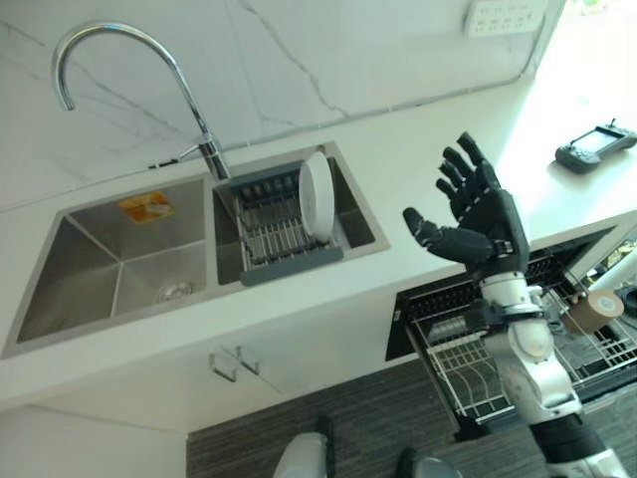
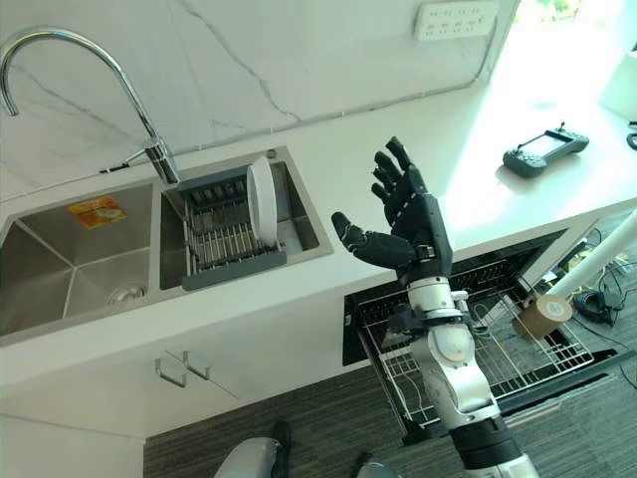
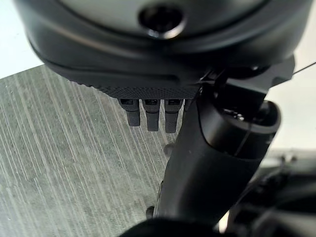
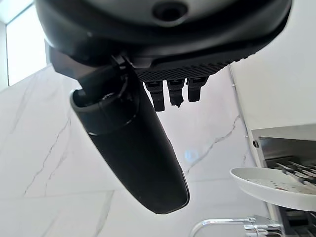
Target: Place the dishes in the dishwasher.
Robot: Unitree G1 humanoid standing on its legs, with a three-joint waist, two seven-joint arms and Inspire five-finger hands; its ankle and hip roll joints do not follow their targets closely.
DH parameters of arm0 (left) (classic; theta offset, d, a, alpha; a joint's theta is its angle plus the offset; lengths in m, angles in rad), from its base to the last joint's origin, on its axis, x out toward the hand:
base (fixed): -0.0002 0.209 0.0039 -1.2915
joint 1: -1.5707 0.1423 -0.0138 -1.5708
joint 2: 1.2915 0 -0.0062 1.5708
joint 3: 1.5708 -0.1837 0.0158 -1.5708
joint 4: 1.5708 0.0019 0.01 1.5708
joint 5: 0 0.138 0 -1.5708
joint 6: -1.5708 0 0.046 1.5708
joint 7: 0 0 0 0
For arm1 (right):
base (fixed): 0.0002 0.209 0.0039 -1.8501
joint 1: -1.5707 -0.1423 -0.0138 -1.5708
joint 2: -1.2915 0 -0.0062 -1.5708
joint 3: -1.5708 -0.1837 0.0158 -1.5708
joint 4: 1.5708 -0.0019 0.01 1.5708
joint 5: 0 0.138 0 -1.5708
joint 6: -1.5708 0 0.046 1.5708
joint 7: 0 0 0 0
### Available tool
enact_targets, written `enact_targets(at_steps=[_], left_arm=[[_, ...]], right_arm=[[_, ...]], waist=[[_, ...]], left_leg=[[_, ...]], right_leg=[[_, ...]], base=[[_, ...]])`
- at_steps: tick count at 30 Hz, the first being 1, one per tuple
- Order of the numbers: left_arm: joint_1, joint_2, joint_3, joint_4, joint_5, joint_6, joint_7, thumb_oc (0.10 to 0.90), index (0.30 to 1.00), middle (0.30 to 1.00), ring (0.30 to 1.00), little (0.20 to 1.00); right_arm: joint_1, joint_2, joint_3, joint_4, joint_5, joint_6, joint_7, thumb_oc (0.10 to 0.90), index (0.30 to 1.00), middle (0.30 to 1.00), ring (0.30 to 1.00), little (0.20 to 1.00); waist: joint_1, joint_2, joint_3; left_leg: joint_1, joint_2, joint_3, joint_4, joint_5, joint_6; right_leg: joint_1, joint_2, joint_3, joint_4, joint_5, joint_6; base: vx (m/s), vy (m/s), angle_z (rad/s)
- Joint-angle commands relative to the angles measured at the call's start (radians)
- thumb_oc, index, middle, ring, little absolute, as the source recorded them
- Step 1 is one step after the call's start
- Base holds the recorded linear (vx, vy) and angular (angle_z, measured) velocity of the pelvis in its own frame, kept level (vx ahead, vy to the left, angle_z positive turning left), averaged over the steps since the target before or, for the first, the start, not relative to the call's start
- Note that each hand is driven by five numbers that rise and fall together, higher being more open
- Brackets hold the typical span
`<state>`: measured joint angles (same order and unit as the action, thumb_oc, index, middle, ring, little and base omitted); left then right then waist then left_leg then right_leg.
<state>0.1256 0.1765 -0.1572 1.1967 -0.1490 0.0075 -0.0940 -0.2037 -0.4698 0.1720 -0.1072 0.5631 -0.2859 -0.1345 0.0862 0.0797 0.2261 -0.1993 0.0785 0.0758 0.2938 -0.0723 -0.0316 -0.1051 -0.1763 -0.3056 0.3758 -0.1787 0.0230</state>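
A white plate (image 1: pixel 317 193) stands on edge in a grey drying rack (image 1: pixel 271 231) set in the right basin of the sink (image 1: pixel 119 264); its rim shows as the white plate (image 4: pixel 276 188) in the right wrist view. My right hand (image 1: pixel 480 221) is raised above the counter's front edge, to the right of the sink, fingers spread and straight, holding nothing. Below it the dishwasher's wire rack (image 1: pixel 468 368) is pulled out. My left hand (image 3: pixel 153 116) hangs over the dark floor, fingers straight and empty.
A tall chrome tap (image 1: pixel 139 60) arches over the sink. A black handheld controller (image 1: pixel 594 147) lies on the white counter at the far right. A tan roll of tape (image 1: pixel 595 311) sits by the dishwasher rack. A wall socket (image 1: pixel 503 14) sits high on the marble backsplash.
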Motion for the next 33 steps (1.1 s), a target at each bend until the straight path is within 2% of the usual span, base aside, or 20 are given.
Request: enact_targets(at_steps=[1, 7, 19, 25, 29, 33], left_arm=[[-0.001, 0.040, 0.000, -0.012, -0.033, 0.008, 0.017, 0.800, 0.900, 0.900, 0.900, 0.900], [-0.010, 0.033, -0.022, 0.011, -0.010, -0.038, 0.018, 0.800, 0.900, 0.900, 0.900, 0.900], [-0.005, 0.038, -0.074, -0.005, 0.006, -0.029, 0.017, 0.800, 0.900, 0.900, 0.900, 0.900], [0.000, 0.052, -0.086, -0.005, 0.013, -0.027, -0.016, 0.800, 0.900, 0.900, 0.900, 0.900], [0.006, 0.052, -0.106, -0.009, 0.028, -0.043, -0.024, 0.800, 0.900, 0.900, 0.900, 0.900], [0.020, 0.053, -0.107, -0.014, 0.043, -0.031, -0.014, 0.800, 0.900, 0.900, 0.900, 0.900]], right_arm=[[-0.113, 0.016, -0.038, -0.092, 0.008, -0.087, 0.001, 0.800, 0.900, 0.900, 0.900, 0.900], [-0.169, 0.030, -0.014, -0.066, -0.011, -0.042, -0.047, 0.800, 0.900, 0.900, 0.900, 0.900], [-0.242, 0.043, -0.008, 0.040, 0.003, -0.014, -0.140, 0.800, 0.900, 0.900, 0.900, 0.900], [-0.326, 0.057, 0.004, 0.124, 0.035, 0.038, -0.156, 0.800, 0.900, 0.900, 0.900, 0.900], [-0.351, 0.072, 0.016, 0.171, 0.042, 0.036, -0.162, 0.800, 0.900, 0.900, 0.900, 0.900], [-0.355, 0.087, 0.022, 0.187, 0.049, 0.052, -0.165, 0.800, 0.900, 0.900, 0.900, 0.900]], waist=[[0.021, -0.025, -0.027], [0.038, -0.038, -0.035], [0.066, -0.044, -0.029], [0.090, -0.036, -0.018], [0.103, -0.036, -0.013], [0.114, -0.044, -0.021]], left_leg=[[0.058, -0.022, -0.023, 0.006, -0.145, 0.009], [0.065, -0.030, -0.026, 0.006, -0.159, 0.024], [0.062, -0.029, -0.041, 0.006, -0.156, 0.024], [0.048, -0.037, -0.069, 0.006, -0.142, 0.018], [0.041, -0.041, -0.081, 0.006, -0.137, 0.016], [0.047, -0.041, -0.084, 0.006, -0.138, 0.014]], right_leg=[[0.089, 0.010, -0.020, -0.076, -0.092, 0.046], [0.091, 0.000, -0.028, -0.076, -0.087, 0.055], [0.095, -0.009, -0.044, -0.076, -0.087, 0.055], [0.097, -0.017, -0.062, -0.076, -0.088, 0.050], [0.099, -0.019, -0.070, -0.076, -0.088, 0.050], [0.110, -0.019, -0.078, -0.076, -0.093, 0.050]], base=[[0.07, 0.042, -0.12], [0.06, 0.036, 0.05], [0.05, -0.009, 0.02], [0.08, 0.025, 0.12], [0.07, 0.038, 0.11], [0.06, 0.013, 0.13]])
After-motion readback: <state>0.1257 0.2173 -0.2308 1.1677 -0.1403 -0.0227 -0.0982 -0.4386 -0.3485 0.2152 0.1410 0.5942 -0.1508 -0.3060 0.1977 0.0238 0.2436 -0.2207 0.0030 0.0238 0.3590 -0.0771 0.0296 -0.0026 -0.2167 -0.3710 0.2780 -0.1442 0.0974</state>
